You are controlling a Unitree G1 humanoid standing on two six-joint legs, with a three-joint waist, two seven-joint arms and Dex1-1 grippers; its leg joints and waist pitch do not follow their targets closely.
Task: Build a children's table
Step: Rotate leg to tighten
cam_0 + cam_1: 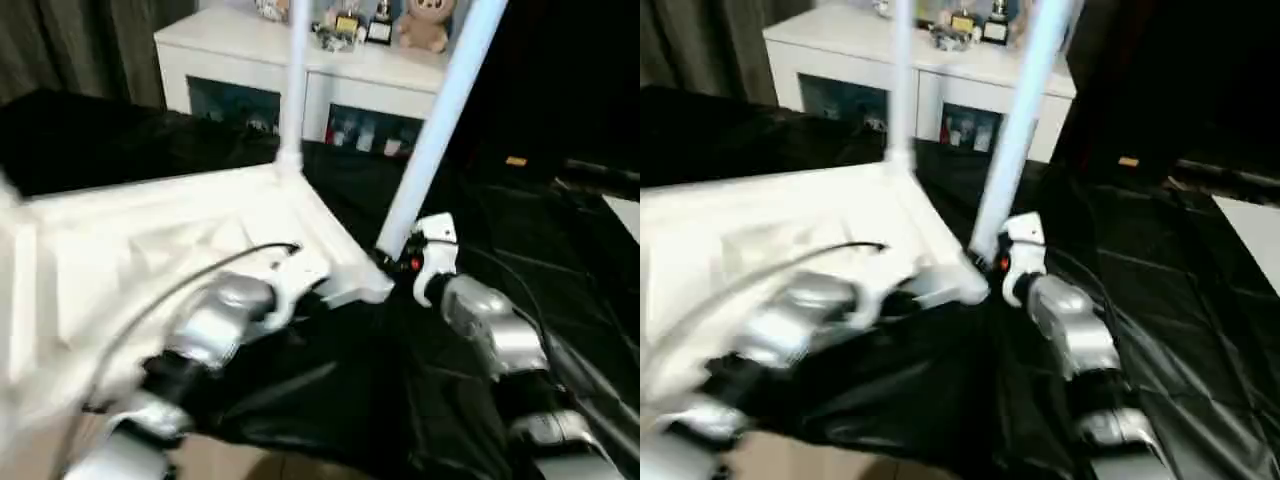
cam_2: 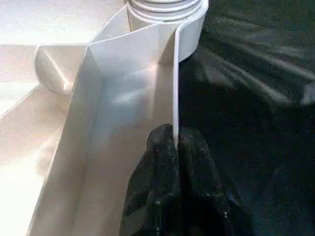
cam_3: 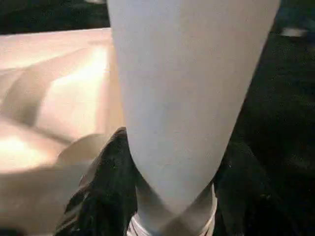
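1. Jaws: my left gripper [image 2: 174, 142] is pinching the tabletop [image 1: 150, 250] rim; my right gripper [image 3: 167, 196] is clamping a leg [image 1: 435, 130] near its socket.
2. I'm thinking: keep that leg straight while twisting it home on the black-draped worktop [image 1: 560, 260].

Both upright legs [image 1: 292, 80] leave the picture at the top, the left forearm [image 1: 215, 325] is smeared, and the cabinet's [image 1: 300, 60] ornaments (small figures, perhaps) stay unreadable.

white table top [image 1: 150, 240], white legs [image 1: 440, 110], black sheet [image 1: 400, 400]
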